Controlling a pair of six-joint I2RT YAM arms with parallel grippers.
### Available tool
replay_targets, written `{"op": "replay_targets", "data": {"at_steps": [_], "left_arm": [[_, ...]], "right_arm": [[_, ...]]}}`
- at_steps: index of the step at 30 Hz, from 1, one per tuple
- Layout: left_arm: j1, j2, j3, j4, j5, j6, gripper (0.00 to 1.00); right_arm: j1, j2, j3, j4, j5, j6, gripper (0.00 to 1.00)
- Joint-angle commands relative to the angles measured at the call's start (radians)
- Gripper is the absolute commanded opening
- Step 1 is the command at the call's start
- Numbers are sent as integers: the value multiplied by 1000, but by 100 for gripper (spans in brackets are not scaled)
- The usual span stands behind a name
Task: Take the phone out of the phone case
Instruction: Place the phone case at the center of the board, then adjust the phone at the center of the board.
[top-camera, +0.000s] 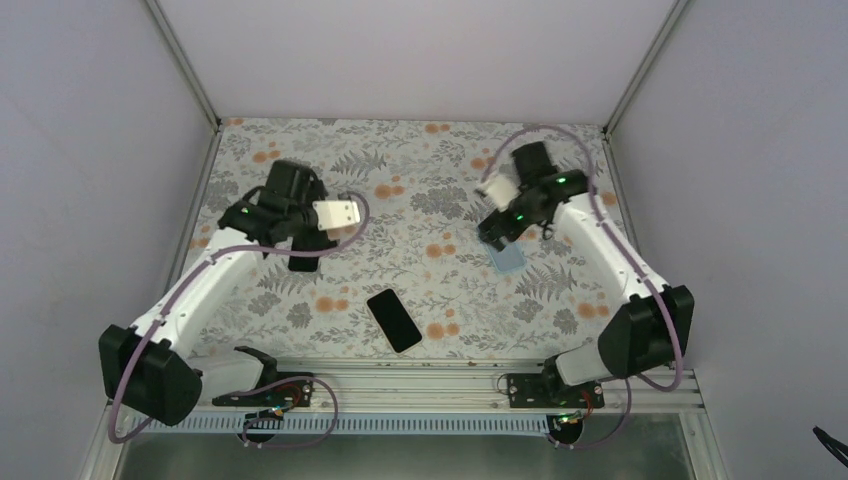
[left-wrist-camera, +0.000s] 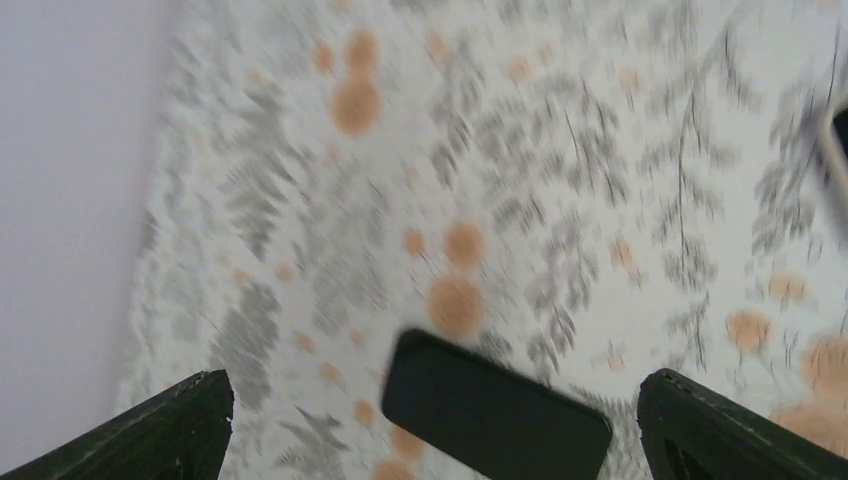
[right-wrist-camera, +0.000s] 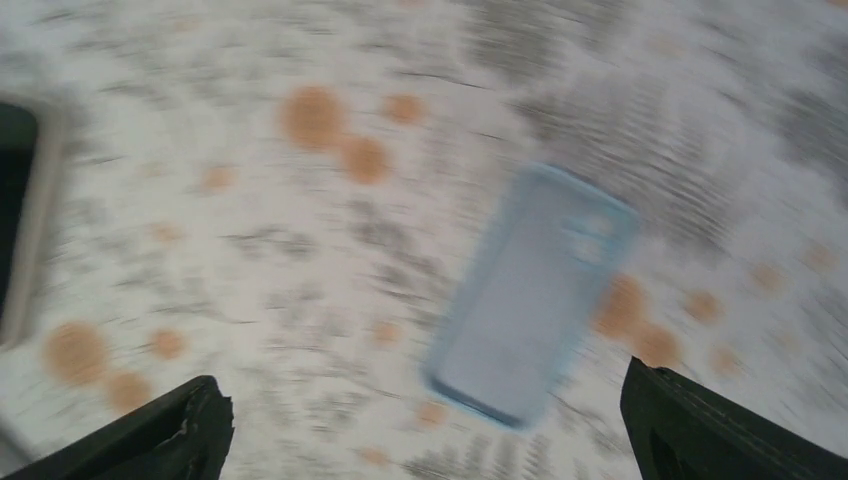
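The phone (top-camera: 393, 320) lies screen up near the table's front middle, black glass with a pinkish-beige rim. Its edge shows at the right of the left wrist view (left-wrist-camera: 838, 140) and at the left of the right wrist view (right-wrist-camera: 20, 210). The light-blue phone case (top-camera: 507, 258) lies apart from it on the right, flat on the cloth, and looks empty in the blurred right wrist view (right-wrist-camera: 530, 295). My right gripper (top-camera: 497, 235) hovers well above the case, open and empty (right-wrist-camera: 425, 395). My left gripper (top-camera: 300, 248) is open and empty (left-wrist-camera: 435, 400).
A plain all-black phone (left-wrist-camera: 495, 410) lies under my left gripper, also seen in the top view (top-camera: 303, 263). The table has a floral cloth (top-camera: 420, 200), with walls at the back and both sides and a metal rail (top-camera: 420, 375) along the near edge.
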Motion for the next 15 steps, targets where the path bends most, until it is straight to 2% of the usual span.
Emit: {"op": "replay_targets", "data": {"at_steps": [1, 6, 11, 15], "left_arm": [[42, -11, 178, -150, 247, -127, 100], [92, 12, 269, -56, 274, -237, 100], [111, 68, 289, -28, 261, -275, 100], [118, 82, 273, -1, 236, -296, 100]], "right_arm": [[260, -34, -73, -18, -105, 22, 100], [540, 61, -68, 0, -172, 78, 100], [741, 164, -25, 8, -295, -14, 99], [873, 294, 13, 7, -353, -62, 84]]}}
